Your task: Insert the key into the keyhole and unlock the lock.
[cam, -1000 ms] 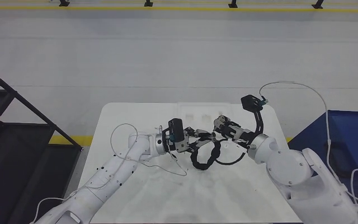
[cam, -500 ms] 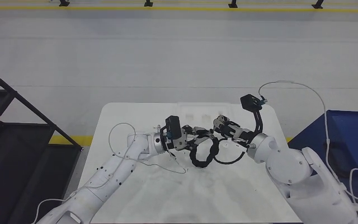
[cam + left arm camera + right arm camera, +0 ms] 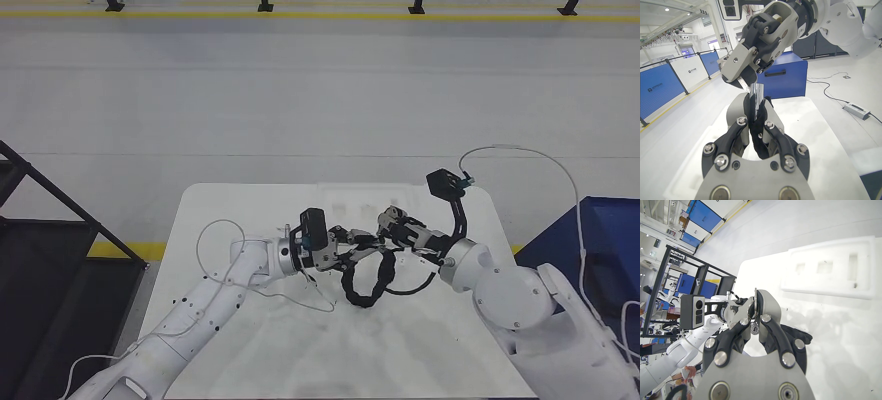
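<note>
Surface: a white table (image 3: 430,345) with rounded corners. A white foam tray (image 3: 810,289) with rectangular recesses lies along the far edge.

Room: pale floor with a yellow line (image 3: 330,13) across the far side. A black frame rack (image 3: 50,225) stands off the table's left edge and a blue bin (image 3: 600,245) off its right edge. The left wrist view shows blue barrier panels (image 3: 659,87), a blue cabinet (image 3: 789,79) and a grey power unit (image 3: 856,110) on the floor with its cable.

Task items: both are held above the middle of the table. The left gripper (image 3: 755,107) is clamped on the lock (image 3: 757,92), with its fingers on the black fabric-covered cable just below the chrome cylinder, which stands roughly upright. The rest of the cable loop (image 3: 367,285) droops toward the near side. Contact with the table cannot be confirmed. The right gripper (image 3: 756,301) is closed on the key (image 3: 743,84). The key ring (image 3: 753,309) hangs between its fingers. The blade is tilted, and its tip meets the rim of the cylinder's end. Entry into the keyhole cannot be determined.

Change from one second ago: the grippers remain together over the table's middle. The left wrist has barely moved. The right wrist has moved by a small amount. The cable loop hangs in nearly the same place. Both grips are unchanged.
</note>
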You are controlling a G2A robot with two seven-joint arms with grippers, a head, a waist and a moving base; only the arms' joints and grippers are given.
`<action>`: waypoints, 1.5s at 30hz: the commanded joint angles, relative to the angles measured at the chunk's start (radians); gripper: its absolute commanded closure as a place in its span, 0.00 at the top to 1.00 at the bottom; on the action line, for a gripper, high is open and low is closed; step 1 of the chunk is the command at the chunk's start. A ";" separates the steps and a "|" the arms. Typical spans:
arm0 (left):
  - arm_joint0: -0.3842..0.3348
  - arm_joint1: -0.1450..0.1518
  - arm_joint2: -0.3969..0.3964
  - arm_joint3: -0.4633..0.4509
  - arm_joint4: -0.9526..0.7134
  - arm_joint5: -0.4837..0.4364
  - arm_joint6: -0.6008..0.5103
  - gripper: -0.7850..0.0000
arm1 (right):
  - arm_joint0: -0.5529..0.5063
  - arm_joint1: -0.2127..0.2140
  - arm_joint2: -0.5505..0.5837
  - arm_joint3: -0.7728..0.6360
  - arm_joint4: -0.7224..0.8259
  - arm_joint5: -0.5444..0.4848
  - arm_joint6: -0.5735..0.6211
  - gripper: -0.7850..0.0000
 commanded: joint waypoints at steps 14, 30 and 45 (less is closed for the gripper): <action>0.007 -0.003 -0.027 0.021 -0.003 -0.002 0.006 0.00 | 0.000 -0.011 0.004 0.004 0.002 -0.010 0.015 0.00; 0.013 -0.004 -0.057 0.033 -0.009 -0.006 0.009 0.00 | -0.013 -0.015 0.013 -0.005 -0.033 -0.027 0.057 0.00; 0.029 -0.002 -0.087 0.045 0.016 0.022 0.034 0.00 | -0.021 -0.018 0.051 -0.037 -0.083 0.010 0.055 0.00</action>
